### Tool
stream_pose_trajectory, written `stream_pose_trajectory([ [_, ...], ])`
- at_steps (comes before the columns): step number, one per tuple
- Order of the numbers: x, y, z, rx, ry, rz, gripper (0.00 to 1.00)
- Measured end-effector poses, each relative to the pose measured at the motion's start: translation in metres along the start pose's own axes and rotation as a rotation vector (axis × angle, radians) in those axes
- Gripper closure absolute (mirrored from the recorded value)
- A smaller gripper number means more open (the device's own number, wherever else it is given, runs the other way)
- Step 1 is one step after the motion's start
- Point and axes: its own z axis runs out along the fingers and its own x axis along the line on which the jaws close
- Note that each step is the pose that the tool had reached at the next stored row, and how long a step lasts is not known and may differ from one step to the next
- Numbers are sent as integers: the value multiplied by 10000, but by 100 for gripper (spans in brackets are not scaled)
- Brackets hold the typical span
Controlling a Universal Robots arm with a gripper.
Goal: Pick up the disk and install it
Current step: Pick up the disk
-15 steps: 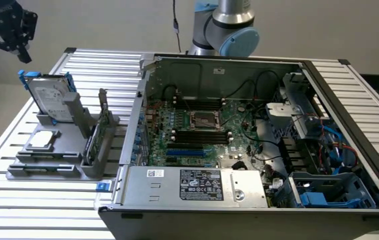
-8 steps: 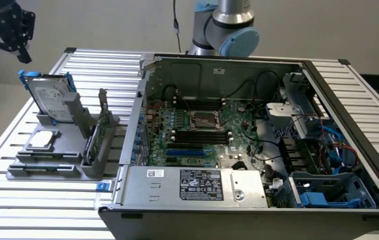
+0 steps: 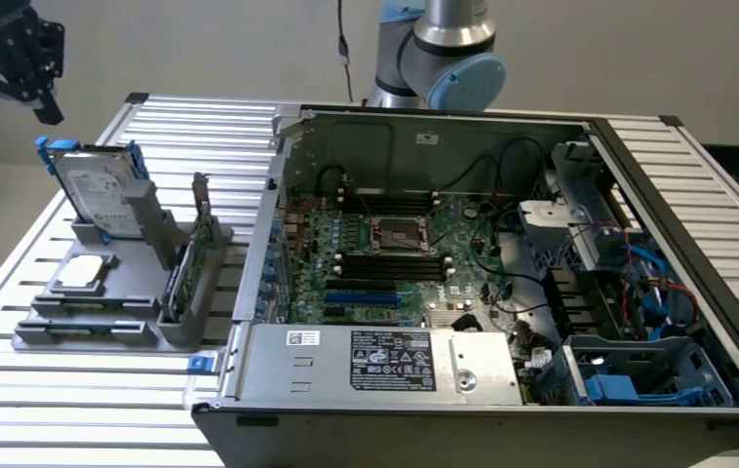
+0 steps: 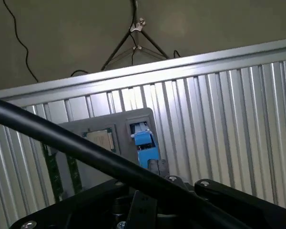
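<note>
My claw [image 3: 42, 97] hangs clenched on nothing in the upper left of the frame, above the slatted table [image 3: 31, 390]. The disk [image 3: 99, 195] lies just below it and a little toward the frame's right, clear of the claw. It stands on edge in the grey holder [image 3: 148, 297], its long axis nearly upright with a slight lean, and the blue bracket is uppermost. From my wrist I look down on that blue edge. I judge the reach to be almost straight down. The disk's pale label carries print I cannot read. Farther toward the frame's right sits the open computer case [image 3: 343, 132]. The sticker on its power supply [image 3: 396, 359] shows rows of marks too small to read.
</note>
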Motion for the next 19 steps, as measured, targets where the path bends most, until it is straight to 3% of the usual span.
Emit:
stream_pose_trajectory([
  [6,0,0,5,133,63,-1083,89],
  [11,1,0,10,167,95,-1992,89],
  [19,0,0,10,168,98,-2082,89],
])
